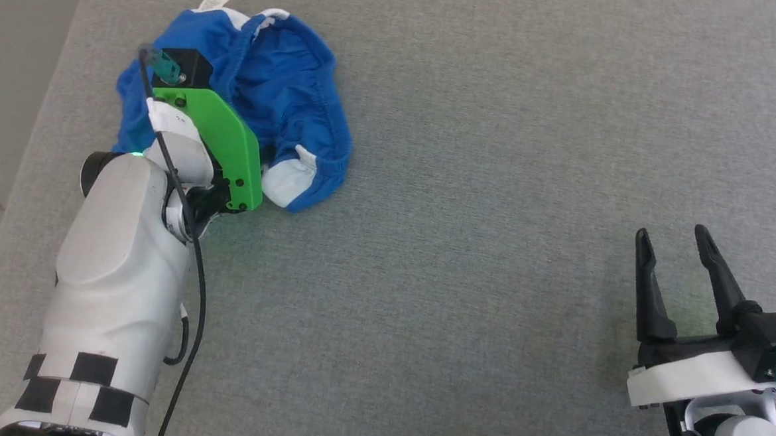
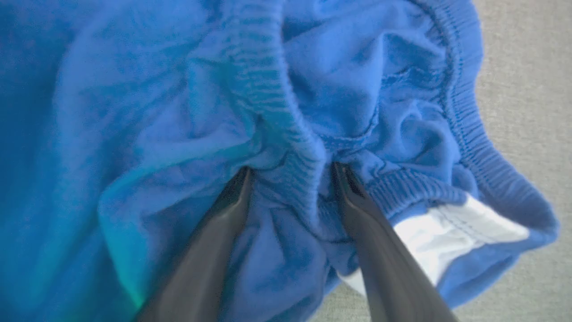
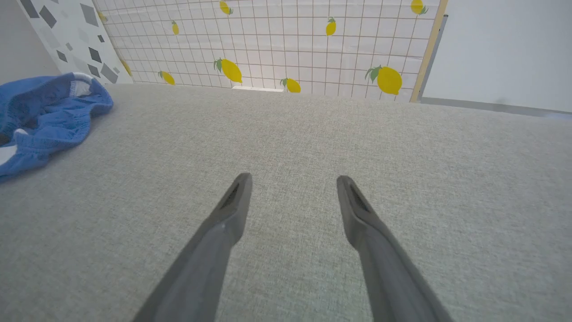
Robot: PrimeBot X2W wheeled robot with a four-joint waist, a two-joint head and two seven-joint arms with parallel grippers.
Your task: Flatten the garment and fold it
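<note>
Loosely bunched soft blue garment (image 1: 301, 94), gathered ribbed waistband (image 2: 277, 112), grey woven surface (image 1: 492, 250).

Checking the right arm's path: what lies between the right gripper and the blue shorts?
Only bare grey surface. In the head view nothing sits between the right gripper, jaws open, and the shorts; the right wrist view agrees.
</note>
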